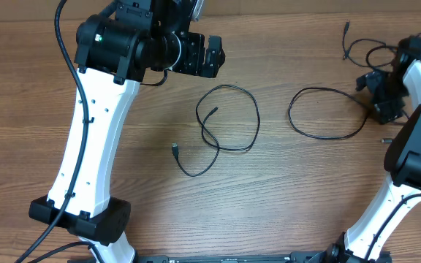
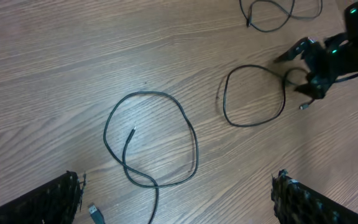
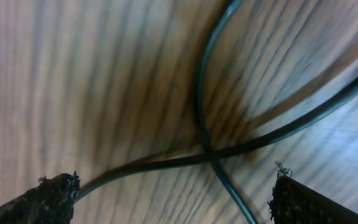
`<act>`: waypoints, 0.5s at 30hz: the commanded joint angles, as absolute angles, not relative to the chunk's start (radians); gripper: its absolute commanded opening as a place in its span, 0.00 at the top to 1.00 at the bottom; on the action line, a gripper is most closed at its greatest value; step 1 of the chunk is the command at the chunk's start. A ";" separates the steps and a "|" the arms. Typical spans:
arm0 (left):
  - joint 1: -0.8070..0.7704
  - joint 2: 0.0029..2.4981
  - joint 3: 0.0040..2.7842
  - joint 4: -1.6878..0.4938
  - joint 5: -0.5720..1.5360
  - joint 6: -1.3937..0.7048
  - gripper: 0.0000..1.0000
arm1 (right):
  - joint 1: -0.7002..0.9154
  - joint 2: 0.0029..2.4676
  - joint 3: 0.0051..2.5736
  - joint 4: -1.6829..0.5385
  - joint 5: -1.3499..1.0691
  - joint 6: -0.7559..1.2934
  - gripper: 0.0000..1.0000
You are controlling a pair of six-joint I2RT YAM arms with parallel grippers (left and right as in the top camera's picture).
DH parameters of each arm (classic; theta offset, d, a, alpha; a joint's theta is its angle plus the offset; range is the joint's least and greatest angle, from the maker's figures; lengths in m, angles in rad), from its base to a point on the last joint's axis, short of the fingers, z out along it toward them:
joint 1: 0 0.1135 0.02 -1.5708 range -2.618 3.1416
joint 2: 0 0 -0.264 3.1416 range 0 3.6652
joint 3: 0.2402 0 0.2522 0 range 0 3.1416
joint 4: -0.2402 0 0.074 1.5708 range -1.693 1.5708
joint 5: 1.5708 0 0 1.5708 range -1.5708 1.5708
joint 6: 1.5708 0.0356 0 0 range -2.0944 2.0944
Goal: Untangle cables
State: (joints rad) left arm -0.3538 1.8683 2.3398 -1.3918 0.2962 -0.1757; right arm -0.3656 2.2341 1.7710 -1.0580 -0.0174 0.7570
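Note:
Three thin black cables lie apart on the wooden table. The middle cable (image 1: 229, 117) forms a twisted loop with a USB plug (image 1: 175, 148) at its lower end; in the left wrist view this loop (image 2: 151, 137) and plug (image 2: 95, 213) lie ahead of my open left gripper (image 2: 176, 208), which hovers high (image 1: 212, 57) and holds nothing. A second cable (image 1: 326, 113) loops toward my right gripper (image 1: 381, 96). That gripper (image 3: 176, 202) is open and low over a cable crossing (image 3: 207, 152), not closed on it. A third cable (image 1: 364, 45) sits at the far right.
The left arm's white link (image 1: 93, 139) crosses the left side of the table. The right arm (image 1: 415, 146) rises along the right edge. A small plug end (image 1: 386, 139) lies beside the right arm. Bare wood table (image 1: 283, 197) spreads below the cables.

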 commanded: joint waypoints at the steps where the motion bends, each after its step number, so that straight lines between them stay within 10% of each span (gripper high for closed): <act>1: -0.359 1.872 2.336 -1.390 0.304 -0.153 0.00 | -0.360 2.236 1.728 -1.017 -0.044 0.789 0.00; 9: -0.359 1.872 2.336 -1.388 0.304 -0.153 0.00 | -0.352 2.236 1.679 -0.945 -0.044 0.789 0.01; 15: -0.359 1.872 2.336 -1.387 0.304 -0.153 0.00 | -0.341 2.236 1.645 -0.917 -0.043 0.789 0.35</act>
State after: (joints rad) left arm -0.3538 1.8683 2.3398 -1.3911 0.2962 -0.1757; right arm -0.3553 2.2253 1.6875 -0.9314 -0.0292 0.7837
